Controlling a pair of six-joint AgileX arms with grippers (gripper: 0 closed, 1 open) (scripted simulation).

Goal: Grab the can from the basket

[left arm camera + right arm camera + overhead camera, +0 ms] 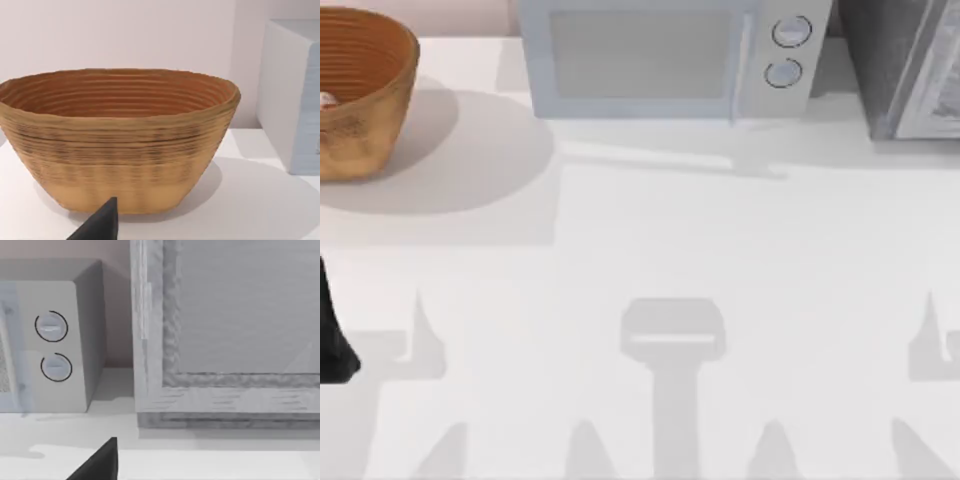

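Basket: the basket (365,95) stands on the table (640,260) in the upper left of the top view, cut off by the frame's left edge; its tan outer wall faces the camera and the ribbed orange inside shows above it. In the left wrist view the basket (117,140) takes up the middle of the frame, upright, with the concentric rings of its far inner wall showing over the near rim.
Can: a small pale round shape (325,100) sits inside the basket at the very left edge of the top view; it is most likely the can, but too little of it shows to be sure. From the left wrist view the basket's near wall hides its floor.
Left arm: a dark part of it (332,330) shows at the left edge of the top view, lower than the basket and apart from it.
Left gripper: one dark fingertip (100,222) shows at the bottom of the left wrist view, in front of the basket's base; whether the claw is apart or together, I cannot tell.
Right gripper: one dark fingertip (97,462) shows at the bottom of the right wrist view; its claw state I cannot tell either.
Microwave: the microwave (665,55) stands at the top centre of the top view, right of the basket and apart from it, two round knobs (786,50) on its right side; it also shows at the left of the right wrist view (50,340).
Cabinet: a grey cabinet (910,65) stands in the upper right corner of the top view, just beside the microwave.
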